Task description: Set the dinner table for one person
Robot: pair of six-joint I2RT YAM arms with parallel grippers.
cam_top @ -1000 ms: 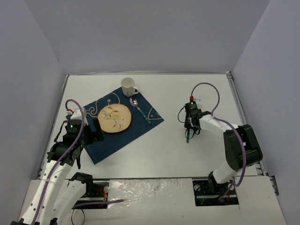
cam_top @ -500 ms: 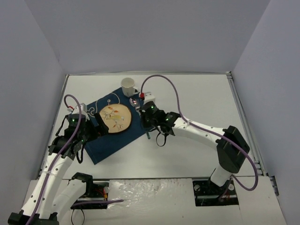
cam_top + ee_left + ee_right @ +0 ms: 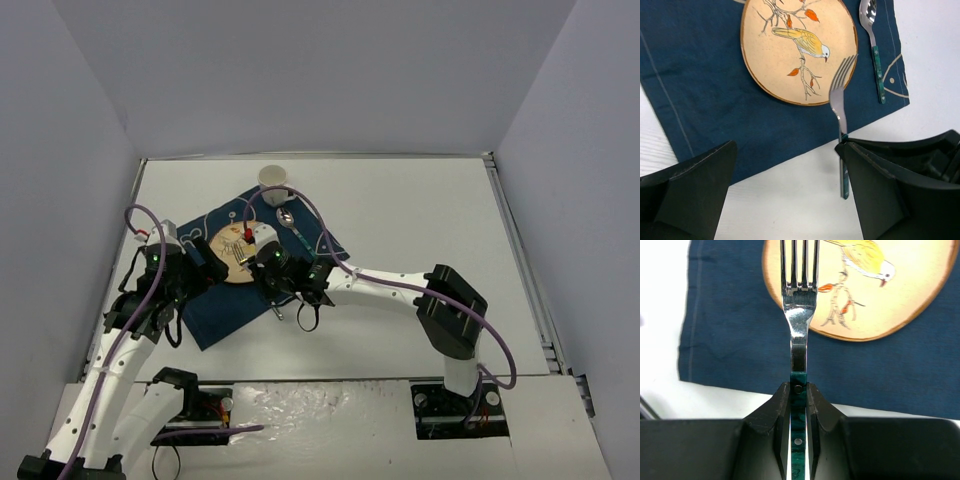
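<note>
My right gripper is shut on the green handle of a metal fork. The fork's tines point at the bird-painted plate. In the top view this gripper hangs over the near edge of the dark blue placemat on the white dinner table. My left gripper is open and empty. It is raised at the placemat's left. Its wrist view shows the fork, the plate and the spoon.
A white mug stands at the placemat's far corner. A green-handled spoon lies on the placemat to the right of the plate. Grey walls close in the table on three sides. My right arm stretches across the table's middle.
</note>
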